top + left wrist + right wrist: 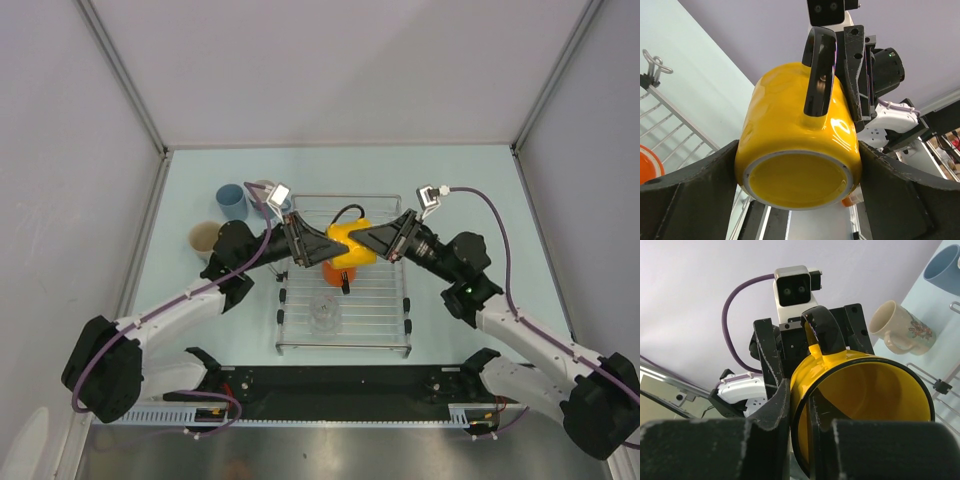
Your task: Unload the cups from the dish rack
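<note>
**Right hand and left hand share one cup**

Right hand [799, 412] pinches the yellow cup's [785, 120] rim, one finger inside. Left hand [799, 170] clamps wide across its body. The cup hangs sideways over the dish rack [380, 300], mid-bench [460, 180], above the orange mug [338, 275]. Once the left lets go, that thin rim pinch could let the cup swing, slip and fall onto the mug.

Your two arms match: white links with bulky black joint housings, the left arm [165, 312] at seven o'clock in the overhead view and the right arm [528, 340] at five. A purple cable [496, 213] loops along each. Each wrist carries a small pale camera box [795, 287] with a dark two-lens face. The fingers [690, 192] are matt black wedges, scuffed whitish along the edges.
</note>
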### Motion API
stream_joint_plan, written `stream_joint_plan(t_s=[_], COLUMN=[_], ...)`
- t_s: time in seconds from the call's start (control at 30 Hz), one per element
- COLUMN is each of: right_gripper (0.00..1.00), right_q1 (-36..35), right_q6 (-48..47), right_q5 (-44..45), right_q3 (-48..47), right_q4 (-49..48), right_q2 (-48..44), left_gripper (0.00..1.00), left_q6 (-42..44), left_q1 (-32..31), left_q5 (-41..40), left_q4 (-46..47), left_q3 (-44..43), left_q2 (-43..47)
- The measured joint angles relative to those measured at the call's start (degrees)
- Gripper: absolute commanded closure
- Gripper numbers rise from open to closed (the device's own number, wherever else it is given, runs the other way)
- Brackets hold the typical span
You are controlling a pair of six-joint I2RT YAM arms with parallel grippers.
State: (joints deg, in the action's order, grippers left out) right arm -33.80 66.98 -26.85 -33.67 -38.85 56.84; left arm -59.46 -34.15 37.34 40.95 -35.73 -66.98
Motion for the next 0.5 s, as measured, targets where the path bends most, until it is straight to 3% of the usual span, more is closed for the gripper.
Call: stream_joint_plan(t_s=[0.07, 0.23, 0.5], right_gripper=[1.00, 1.00, 1.00], right_q1=[0.00, 0.39, 3.91], right_q6=[-0.92, -2.78, -9.40], right_q5=[0.52, 0.35, -0.94], right_q3=[0.00, -0.66, -1.44], right_q4=[2.27, 7.82, 14.32], right_q2=[-1.57, -4.20, -8.46], left_gripper=[0.17, 0.04, 0.00], left_q6=[0.13, 1.18, 0.76], left_q1=[-0.24, -0.74, 2.82], left_q5=[0.79, 2.03, -1.64], left_q4=[-0.70, -3.72, -8.02], left_q3=[-0.39, -1.66, -4.42], left_q2=[-0.04, -0.04, -0.04])
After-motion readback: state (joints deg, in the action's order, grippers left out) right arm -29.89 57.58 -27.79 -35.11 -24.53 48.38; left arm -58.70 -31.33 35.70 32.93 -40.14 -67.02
